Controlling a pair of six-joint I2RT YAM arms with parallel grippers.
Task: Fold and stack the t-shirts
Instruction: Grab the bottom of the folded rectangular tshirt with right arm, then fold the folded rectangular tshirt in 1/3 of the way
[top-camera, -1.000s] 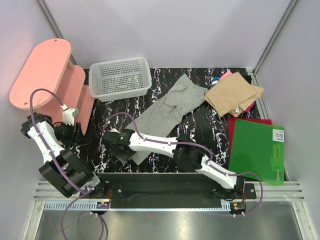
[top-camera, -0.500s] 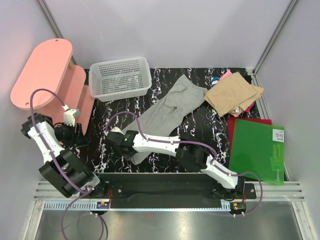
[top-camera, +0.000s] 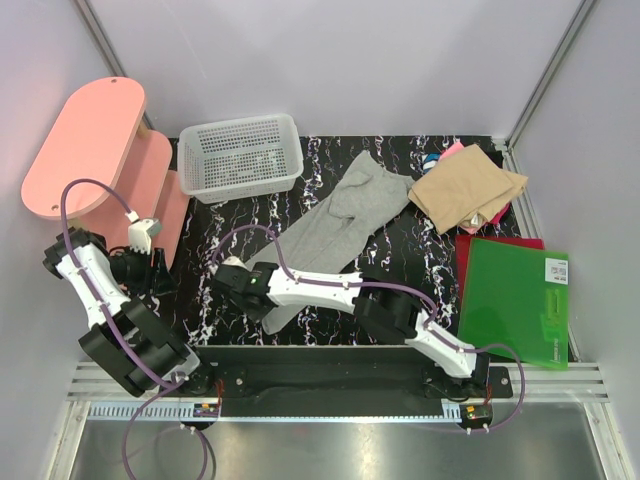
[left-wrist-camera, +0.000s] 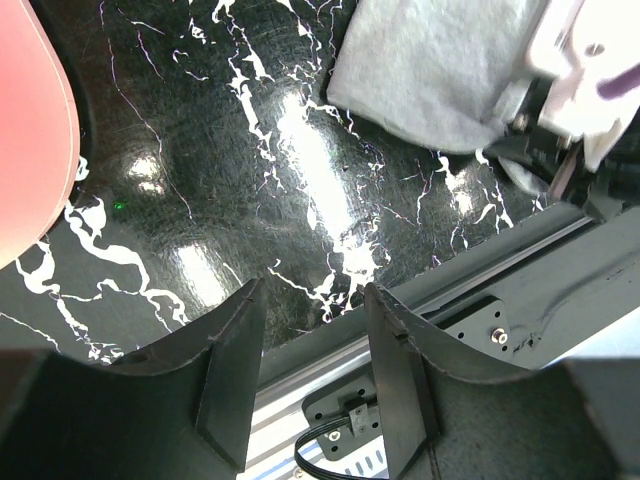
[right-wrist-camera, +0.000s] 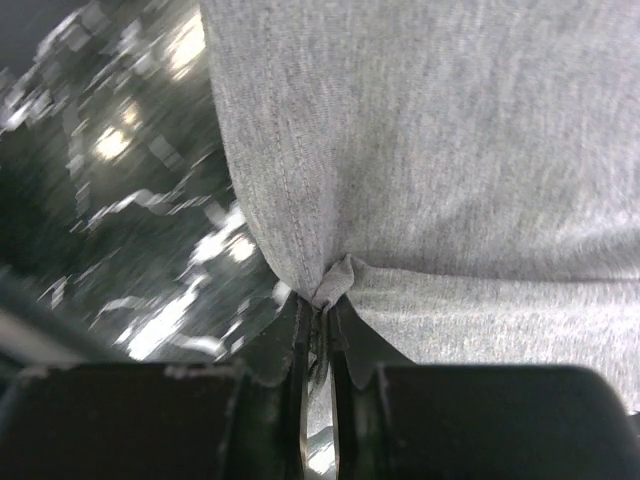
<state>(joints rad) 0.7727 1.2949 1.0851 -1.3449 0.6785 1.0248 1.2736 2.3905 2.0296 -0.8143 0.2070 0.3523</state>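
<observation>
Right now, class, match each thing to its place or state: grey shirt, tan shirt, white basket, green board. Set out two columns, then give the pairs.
Things:
1. grey shirt
2. tan shirt
3. white basket
4. green board

Places or states:
A. lying flat at the near right
B. folded, at the far right
C. pinched by the right end effector
D. at the far left, nothing in it

Pairs: 1-C; 2-B; 3-D; 4-A

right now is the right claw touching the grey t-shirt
Touching. The right wrist view shows the right claw shut on a pinched bit of the edge of the grey t-shirt, with the cloth bunched in its grip.
</observation>
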